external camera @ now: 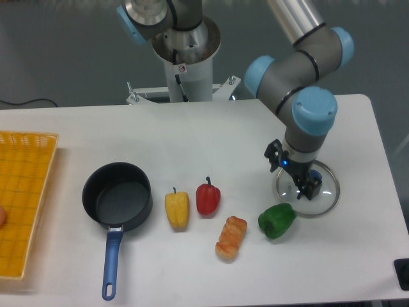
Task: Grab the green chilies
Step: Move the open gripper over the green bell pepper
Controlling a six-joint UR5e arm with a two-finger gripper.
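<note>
pincer point(296, 178): one, on the single arm, hanging over the glass lid point(319, 198) at the right of the bench point(358, 256). its two fingers stand apart with nothing between them, so i log it as spread and empty; how far it sits above the lid i cannot tell from this one view.

green chilies point(277, 220): one, glossy dark green and blocky, lying on its side on the bench just down and left of the lid, its upper edge touching or all but touching the lid's rim. it lies just below and a little left of the pincer, not yet under it.

risks as i judge them:
- descent from the present spot would land the fingers on glass, not on the vegetable; a shift toward me and slightly left is needed first.
- the lid rim sits tight against the target, so one finger may come down on the rim, tip or drag the lid, and knock the chilies away.
- the skin looks slick and rounded; a grip off centre could squeeze it out sideways and send it rolling toward the orange prawn-like toy point(231, 238).
- with a single view, height is a guess; i could close too high and skim the top.

count on the bench:
- red pepper point(208, 197): one
- yellow pepper point(177, 209): one
- orange prawn-like toy: one
- dark saucepan with blue handle point(117, 199): one, nothing inside
- glass lid: one
- yellow basket point(24, 192): one, at the left edge, partly out of view
</note>
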